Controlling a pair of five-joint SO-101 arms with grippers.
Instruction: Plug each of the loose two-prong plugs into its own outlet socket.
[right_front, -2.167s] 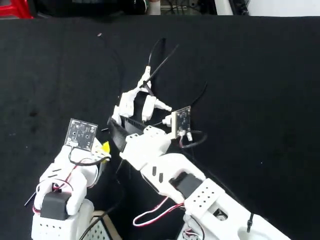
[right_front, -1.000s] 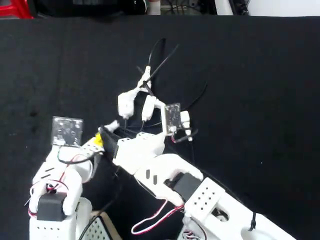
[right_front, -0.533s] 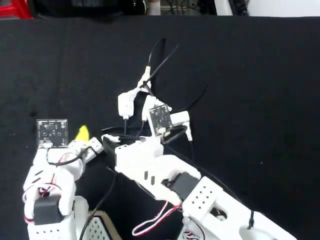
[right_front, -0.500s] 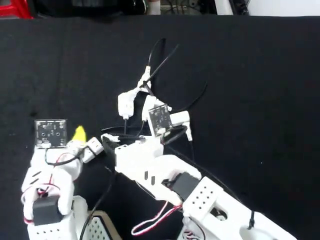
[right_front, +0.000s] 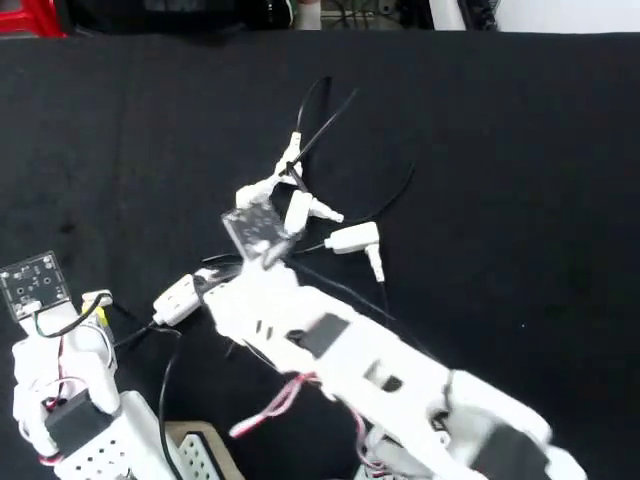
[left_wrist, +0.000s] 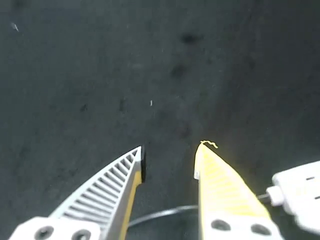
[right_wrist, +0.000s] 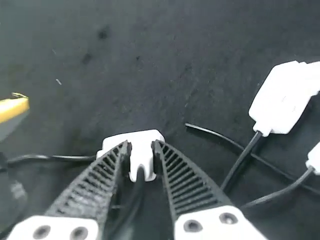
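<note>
Black tablecloth (right_front: 520, 150); red object (right_front: 30, 15) beyond far edge.

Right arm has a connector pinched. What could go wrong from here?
1. The right gripper pinches the white connector only at its fingertips, so it could twist or slip out.
2. Its black cord runs close by the open left gripper and might snag there.
</note>
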